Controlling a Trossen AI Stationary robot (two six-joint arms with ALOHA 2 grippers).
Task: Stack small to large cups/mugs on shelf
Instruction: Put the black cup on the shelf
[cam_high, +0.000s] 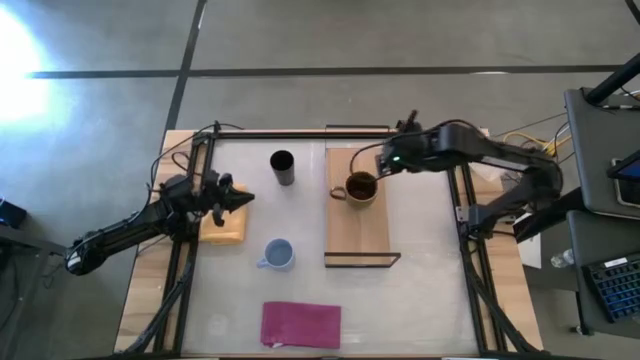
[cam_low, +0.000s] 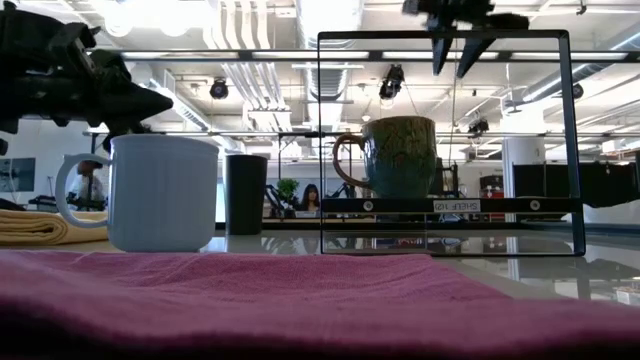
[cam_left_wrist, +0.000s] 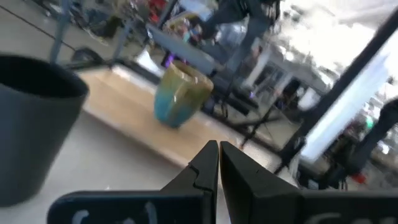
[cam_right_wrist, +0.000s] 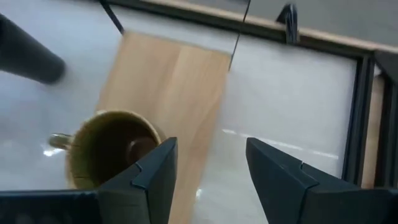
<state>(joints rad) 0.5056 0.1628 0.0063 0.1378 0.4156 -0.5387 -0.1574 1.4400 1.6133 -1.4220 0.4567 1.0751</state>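
The brown handled mug (cam_high: 361, 187) stands upright on its base on the light-wood shelf board (cam_high: 357, 235), near the board's far end. The black cylinder cup (cam_high: 282, 167) stands on the table left of the shelf. The light blue mug (cam_high: 277, 254) stands on the table nearer the front. My right gripper (cam_high: 386, 163) is open and empty, raised above and just right of the brown mug (cam_right_wrist: 112, 155); it also shows high in the low view (cam_low: 460, 50). My left gripper (cam_high: 241, 198) is shut and empty at the left, above the yellow cloth.
A folded yellow cloth (cam_high: 222, 225) lies at the table's left under my left gripper. A magenta cloth (cam_high: 300, 324) lies at the near edge. The shelf's thin black frame (cam_low: 565, 140) rises around the board. Black rails run along the table's sides.
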